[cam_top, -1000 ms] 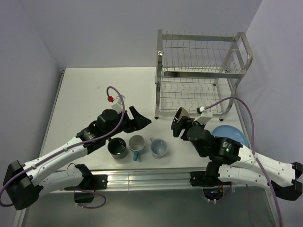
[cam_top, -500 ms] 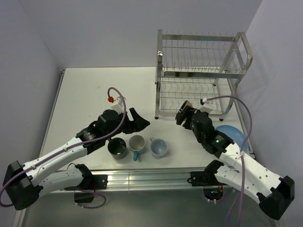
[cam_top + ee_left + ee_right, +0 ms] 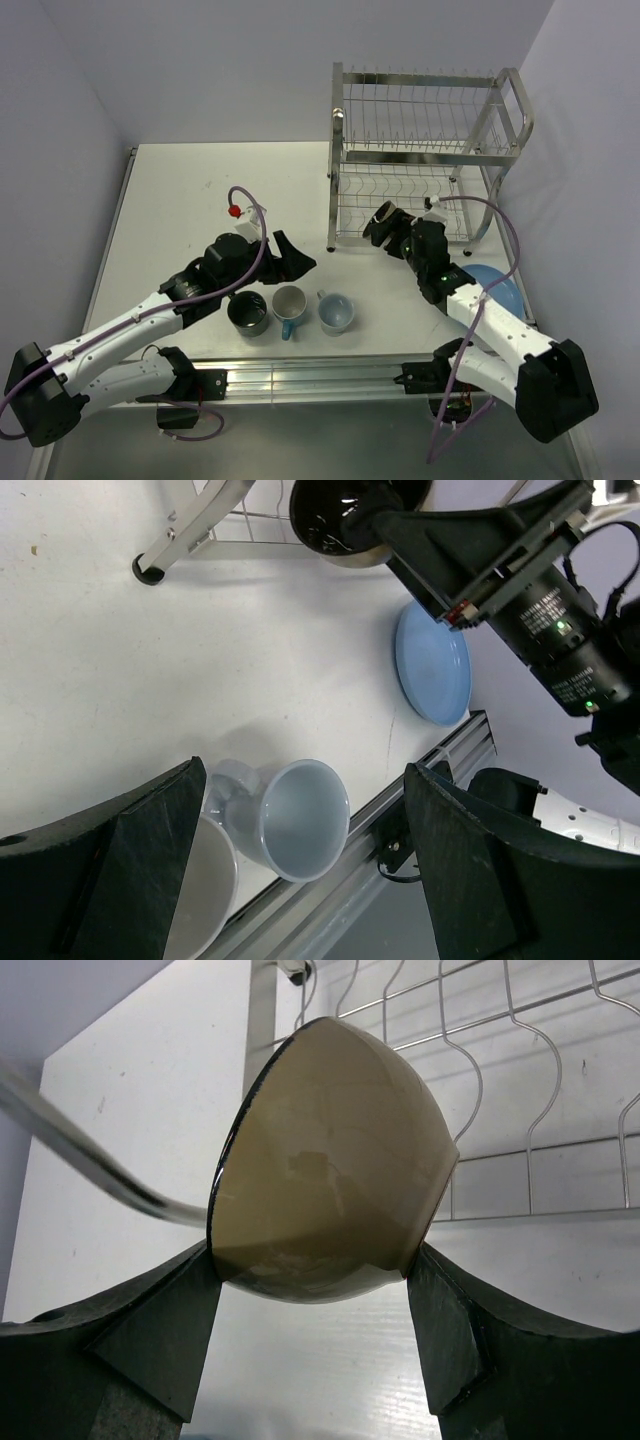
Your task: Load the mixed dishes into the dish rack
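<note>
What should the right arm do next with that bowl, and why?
Probably ease forward a little so the small bowl passes into the lower tier of the dish rack, then lower it. The right gripper is shut on the bowl, which is tilted on edge right at the rack's front wires and not yet resting on them.

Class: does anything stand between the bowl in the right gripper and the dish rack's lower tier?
Nothing visible does. The bowl, clamped in the right gripper, hangs right at the dish rack, by its lower wires.

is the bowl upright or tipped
Tipped on its side: the right hand holds the bowl, rim near vertical, tan outside toward the wrist camera.
</note>
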